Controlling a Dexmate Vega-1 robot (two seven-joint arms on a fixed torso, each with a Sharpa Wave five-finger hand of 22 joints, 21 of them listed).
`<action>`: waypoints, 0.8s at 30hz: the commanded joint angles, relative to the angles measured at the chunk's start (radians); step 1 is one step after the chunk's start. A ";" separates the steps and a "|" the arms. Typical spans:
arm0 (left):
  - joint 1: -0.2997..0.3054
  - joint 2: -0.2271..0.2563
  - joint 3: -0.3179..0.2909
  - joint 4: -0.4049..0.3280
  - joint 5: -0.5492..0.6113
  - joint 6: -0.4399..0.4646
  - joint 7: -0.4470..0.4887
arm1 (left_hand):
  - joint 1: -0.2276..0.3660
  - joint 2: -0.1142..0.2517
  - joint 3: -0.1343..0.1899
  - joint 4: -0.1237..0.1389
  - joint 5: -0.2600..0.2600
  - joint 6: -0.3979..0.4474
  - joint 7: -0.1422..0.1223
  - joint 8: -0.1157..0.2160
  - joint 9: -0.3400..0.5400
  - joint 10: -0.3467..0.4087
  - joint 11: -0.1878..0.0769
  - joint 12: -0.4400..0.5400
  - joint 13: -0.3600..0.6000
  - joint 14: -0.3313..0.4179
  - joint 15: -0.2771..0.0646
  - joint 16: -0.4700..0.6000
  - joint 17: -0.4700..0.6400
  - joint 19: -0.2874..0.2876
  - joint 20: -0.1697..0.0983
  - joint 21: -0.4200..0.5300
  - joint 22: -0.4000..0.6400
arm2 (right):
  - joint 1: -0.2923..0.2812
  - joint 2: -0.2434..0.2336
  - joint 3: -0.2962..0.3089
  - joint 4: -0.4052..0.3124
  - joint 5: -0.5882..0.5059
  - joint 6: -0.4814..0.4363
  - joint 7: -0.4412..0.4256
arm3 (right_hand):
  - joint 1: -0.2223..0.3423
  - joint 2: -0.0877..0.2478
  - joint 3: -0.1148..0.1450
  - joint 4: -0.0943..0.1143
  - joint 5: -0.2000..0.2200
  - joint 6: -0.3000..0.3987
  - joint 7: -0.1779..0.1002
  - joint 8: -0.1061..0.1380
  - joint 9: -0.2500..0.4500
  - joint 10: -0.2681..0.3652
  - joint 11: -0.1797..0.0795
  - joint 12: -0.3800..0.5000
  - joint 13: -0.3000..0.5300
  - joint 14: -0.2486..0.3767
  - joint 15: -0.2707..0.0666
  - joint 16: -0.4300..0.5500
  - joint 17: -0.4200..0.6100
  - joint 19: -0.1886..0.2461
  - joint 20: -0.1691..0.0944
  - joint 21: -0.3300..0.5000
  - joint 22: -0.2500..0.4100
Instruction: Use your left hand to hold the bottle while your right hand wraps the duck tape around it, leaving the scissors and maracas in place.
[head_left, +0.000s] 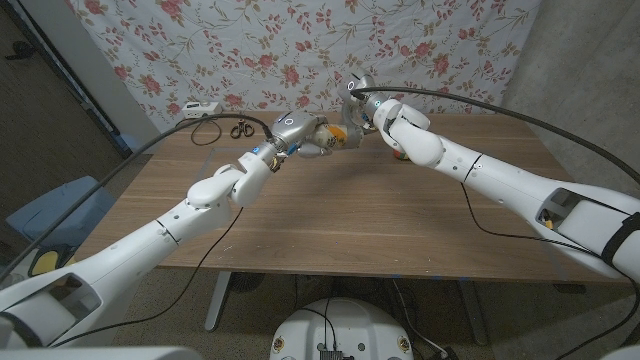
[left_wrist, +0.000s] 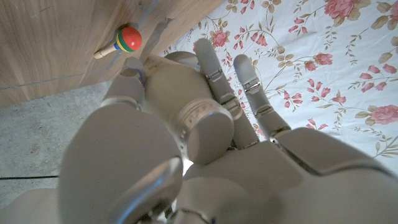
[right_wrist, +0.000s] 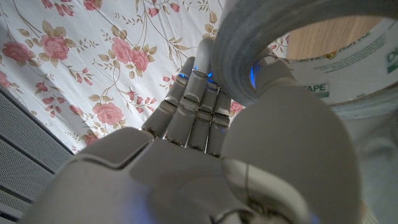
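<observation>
One tape roll, one maraca, one pair of scissors.

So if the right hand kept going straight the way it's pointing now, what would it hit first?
Hard to say. In the head view the right hand, gripping the duct tape roll, overlaps the far end of the bottle the left hand holds. Depth is unclear, so it might hit that or pass just behind.

even, soft indoor light with faint shadows; head view bends at edges, wrist views blur close up.
</observation>
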 joint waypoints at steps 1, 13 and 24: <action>0.013 -0.059 -0.032 0.069 -0.027 -0.078 0.254 | 0.200 0.243 0.101 0.092 0.005 0.190 -0.116 0.007 0.003 0.137 -0.146 -0.003 0.002 -0.001 -0.014 -0.002 0.002 0.004 -0.006 -0.002 -0.001 | 0.004 0.000 0.004 -0.014 0.032 0.049 0.006 | 0.131 0.130 0.030 0.013 0.006 0.121 -0.112 0.007 0.005 0.122 -0.093 0.010 0.171 0.059 -0.101 0.001 0.011 -0.004 -0.008 0.013 -0.001; 0.014 -0.134 -0.029 0.157 -0.003 -0.136 0.555 | 0.195 0.240 0.102 0.091 0.008 0.190 -0.122 0.005 0.003 0.140 -0.151 -0.010 0.001 0.005 -0.015 -0.008 0.000 0.014 -0.024 -0.001 -0.001 | 0.027 0.030 -0.003 0.032 0.058 0.056 0.036 | 0.131 0.129 0.030 0.013 0.009 0.123 -0.113 0.006 0.007 0.122 -0.096 0.008 0.172 0.062 -0.102 -0.007 0.017 -0.008 -0.009 0.023 -0.003; -0.006 -0.106 -0.006 0.164 0.058 -0.107 0.560 | 0.190 0.236 0.103 0.091 0.009 0.196 -0.123 0.005 0.001 0.149 -0.151 -0.017 -0.007 0.006 -0.015 -0.014 -0.002 0.020 -0.034 -0.003 -0.001 | 0.017 0.007 0.014 0.018 0.096 0.033 0.007 | 0.132 0.129 0.028 0.013 0.012 0.126 -0.111 0.005 0.009 0.127 -0.093 0.004 0.170 0.067 -0.101 -0.017 0.022 -0.009 -0.008 0.035 -0.004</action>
